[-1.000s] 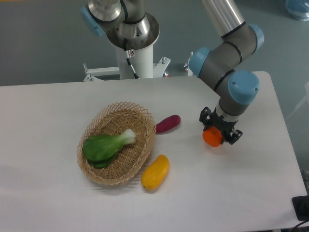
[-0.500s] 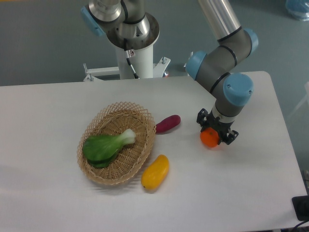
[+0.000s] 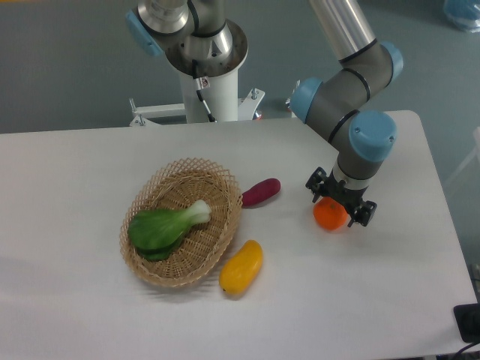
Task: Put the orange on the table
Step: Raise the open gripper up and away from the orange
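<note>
The orange (image 3: 330,215) is a small round bright-orange fruit at the right middle of the white table (image 3: 82,195). My gripper (image 3: 340,199) points straight down over it, with its black fingers (image 3: 316,182) on either side of the fruit and fully open. The orange sits on the tabletop. The top of the fruit is hidden under the gripper.
An oval wicker basket (image 3: 154,268) holding a green bok choy (image 3: 163,227) stands left of centre. A purple eggplant-like piece (image 3: 261,191) lies next to the basket's right rim. A yellow-orange mango (image 3: 241,267) lies below it. The robot base (image 3: 204,60) is at the back.
The gripper with the orange moved down a little and then opened, staying low over the table. The other objects have not moved.
</note>
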`<state>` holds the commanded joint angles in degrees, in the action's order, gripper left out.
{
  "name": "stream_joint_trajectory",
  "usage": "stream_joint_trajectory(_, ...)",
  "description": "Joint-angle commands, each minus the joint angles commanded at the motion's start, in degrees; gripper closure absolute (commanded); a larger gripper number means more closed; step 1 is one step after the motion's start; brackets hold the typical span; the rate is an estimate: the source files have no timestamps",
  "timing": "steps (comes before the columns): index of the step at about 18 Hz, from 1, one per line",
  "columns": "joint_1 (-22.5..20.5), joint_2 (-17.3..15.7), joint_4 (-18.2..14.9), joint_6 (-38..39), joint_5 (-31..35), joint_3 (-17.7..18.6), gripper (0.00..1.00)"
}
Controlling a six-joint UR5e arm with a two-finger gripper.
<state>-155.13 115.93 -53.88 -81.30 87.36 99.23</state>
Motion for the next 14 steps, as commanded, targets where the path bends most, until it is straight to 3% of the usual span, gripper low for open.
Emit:
stream_joint_trajectory(6,0.26,-2.90,0.70,-0.17,-0.26,-5.18,0.00)
stream_joint_trajectory(9,0.79,-5.01,-0.70,-0.61,-0.26,-8.78,0.00)
stream_joint_trajectory(14,1.84,-7.03,-10.09,-0.79,-0.26,-14.75,0.00)
